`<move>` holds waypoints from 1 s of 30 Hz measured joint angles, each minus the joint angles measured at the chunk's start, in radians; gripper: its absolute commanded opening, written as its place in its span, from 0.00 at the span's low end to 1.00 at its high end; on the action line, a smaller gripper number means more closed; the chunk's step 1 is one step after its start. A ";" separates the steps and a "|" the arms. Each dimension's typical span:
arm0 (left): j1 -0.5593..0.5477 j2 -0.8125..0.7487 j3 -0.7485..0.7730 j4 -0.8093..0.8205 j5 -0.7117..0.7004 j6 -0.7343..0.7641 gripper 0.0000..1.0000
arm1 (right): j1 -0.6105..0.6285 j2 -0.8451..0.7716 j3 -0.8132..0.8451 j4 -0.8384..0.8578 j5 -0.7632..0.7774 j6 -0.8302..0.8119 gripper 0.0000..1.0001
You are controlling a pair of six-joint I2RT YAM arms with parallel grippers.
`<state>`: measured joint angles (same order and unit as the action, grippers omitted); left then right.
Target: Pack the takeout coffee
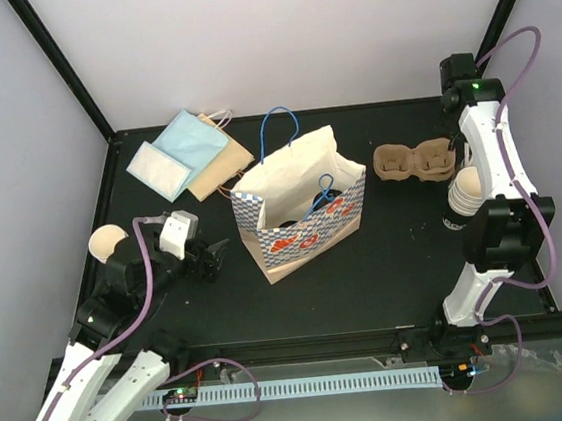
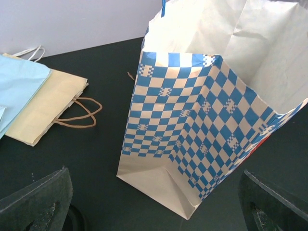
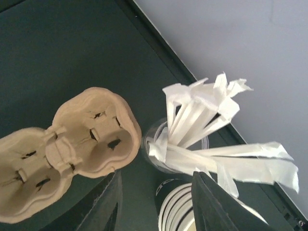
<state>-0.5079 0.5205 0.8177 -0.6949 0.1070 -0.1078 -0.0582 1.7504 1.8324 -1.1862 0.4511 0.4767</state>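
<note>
Left hand (image 1: 215, 256) spread wide, facing blue-checked paper bag (image 1: 301, 213), right hand (image 3: 156, 185) straddling stacked cream-tan paper cups (image 3: 180, 214), grip unclear, brown moulded-pulp two-hole cup tray (image 3: 72, 159) just beside, on black table (image 1: 388, 270)

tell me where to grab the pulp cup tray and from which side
Probably the narrow waist between the two wells of the pulp cup tray, from straight above with the right pincer. The tray lies flat with both wells empty, and the waist is its slimmest part, so the jaws could straddle it. One end sits close to the clear cup of stir sticks.
</note>
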 measured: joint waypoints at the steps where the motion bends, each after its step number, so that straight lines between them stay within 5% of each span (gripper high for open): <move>1: 0.000 -0.002 -0.008 0.003 -0.002 0.000 0.97 | -0.005 0.013 0.008 -0.001 0.001 -0.003 0.42; 14: 0.000 0.010 -0.022 0.032 0.013 0.000 0.97 | -0.027 0.114 0.058 -0.008 0.016 -0.026 0.35; 22: 0.000 0.010 -0.026 0.037 0.018 0.000 0.97 | -0.029 0.133 0.088 -0.014 0.020 -0.034 0.02; 30: 0.000 0.010 -0.031 0.038 0.018 0.000 0.97 | -0.029 0.125 0.124 -0.042 0.007 -0.045 0.01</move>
<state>-0.5079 0.5301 0.7868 -0.6567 0.1246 -0.1078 -0.0875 1.8751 1.9568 -1.2285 0.4580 0.4320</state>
